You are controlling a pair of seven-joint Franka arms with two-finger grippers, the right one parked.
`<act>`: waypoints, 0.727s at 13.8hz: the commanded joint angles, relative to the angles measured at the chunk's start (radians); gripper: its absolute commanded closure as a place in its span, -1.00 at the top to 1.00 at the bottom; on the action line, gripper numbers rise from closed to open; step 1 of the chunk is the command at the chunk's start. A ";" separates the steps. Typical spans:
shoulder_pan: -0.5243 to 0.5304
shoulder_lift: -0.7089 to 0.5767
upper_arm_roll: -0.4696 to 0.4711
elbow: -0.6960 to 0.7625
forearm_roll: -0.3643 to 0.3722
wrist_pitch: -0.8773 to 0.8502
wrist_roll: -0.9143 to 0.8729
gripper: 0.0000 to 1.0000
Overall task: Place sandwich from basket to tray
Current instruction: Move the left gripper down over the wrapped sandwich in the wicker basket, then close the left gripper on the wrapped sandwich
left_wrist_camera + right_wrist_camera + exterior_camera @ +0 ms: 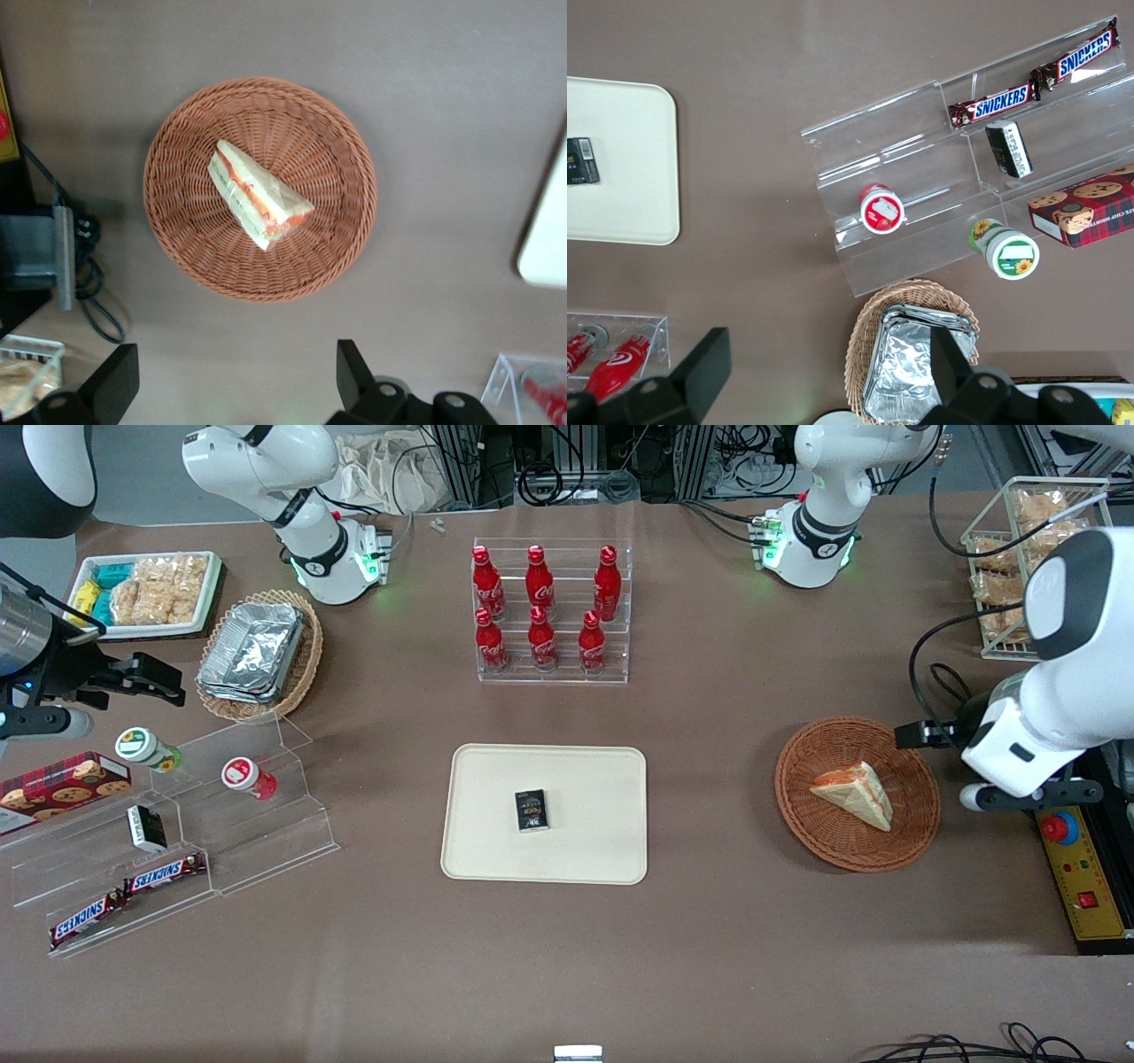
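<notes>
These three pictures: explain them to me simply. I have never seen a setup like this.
Two white robot arms stand at a brown table. One picture looks at them from the front; the other two come from cameras on the arms' wrists, looking down.

The working arm's gripper, a two-fingered claw, hangs open above the table just beside the basket and holds nothing. In the basket lies the sandwich, a wrapped wedge. It is meant to go onto the tray at the table's middle, where a small black box already lies.

Also on the table: a rack of red bottles, a clear stand with Snickers bars, and a basket of foil containers.
</notes>
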 commanded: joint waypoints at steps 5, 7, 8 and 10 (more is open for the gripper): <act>0.035 0.002 -0.006 -0.323 0.036 0.455 -0.481 1.00; 0.037 0.033 -0.004 -0.352 0.038 0.515 -0.556 1.00; 0.040 0.056 -0.004 -0.353 0.041 0.515 -0.561 1.00; 0.048 0.088 0.004 -0.383 0.064 0.555 -0.567 1.00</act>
